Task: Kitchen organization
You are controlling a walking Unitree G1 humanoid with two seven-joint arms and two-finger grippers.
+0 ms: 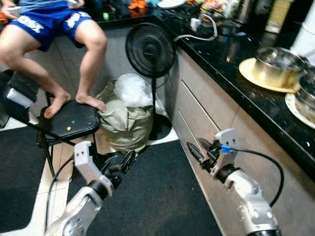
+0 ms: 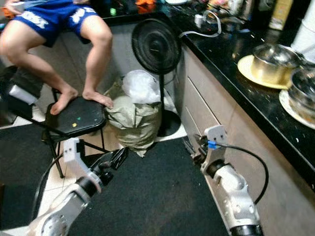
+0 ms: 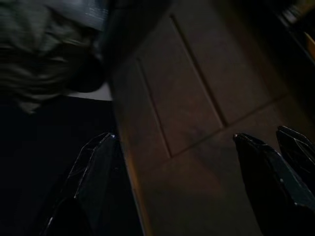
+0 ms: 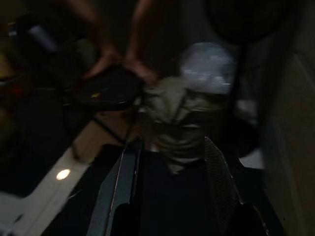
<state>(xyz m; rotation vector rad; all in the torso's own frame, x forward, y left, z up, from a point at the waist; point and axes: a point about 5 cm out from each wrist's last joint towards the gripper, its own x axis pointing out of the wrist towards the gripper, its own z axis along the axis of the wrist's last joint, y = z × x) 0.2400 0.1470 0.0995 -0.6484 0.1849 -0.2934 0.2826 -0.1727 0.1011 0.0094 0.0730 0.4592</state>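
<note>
A black kitchen counter (image 1: 231,64) runs along my right. On it a steel bowl (image 1: 276,63) sits on a yellow plate (image 1: 248,73), and another steel bowl (image 1: 307,91) rests on a white plate at the right edge. My left gripper (image 1: 129,160) hangs low over the black floor mat (image 1: 162,196), open and holding nothing; in the left wrist view its fingers (image 3: 93,167) point toward the beige drawer fronts (image 3: 187,108). My right gripper (image 1: 196,150) is also low, close beside the cabinet drawers (image 1: 197,108), open and holding nothing.
A black standing fan (image 1: 150,49) stands at the cabinet corner, behind a grey-green sack (image 1: 127,123) topped by a white plastic bag (image 1: 133,88). A person sits on the far counter with bare feet on a black stool (image 1: 74,120). Cables and clutter lie on the far counter (image 1: 197,22).
</note>
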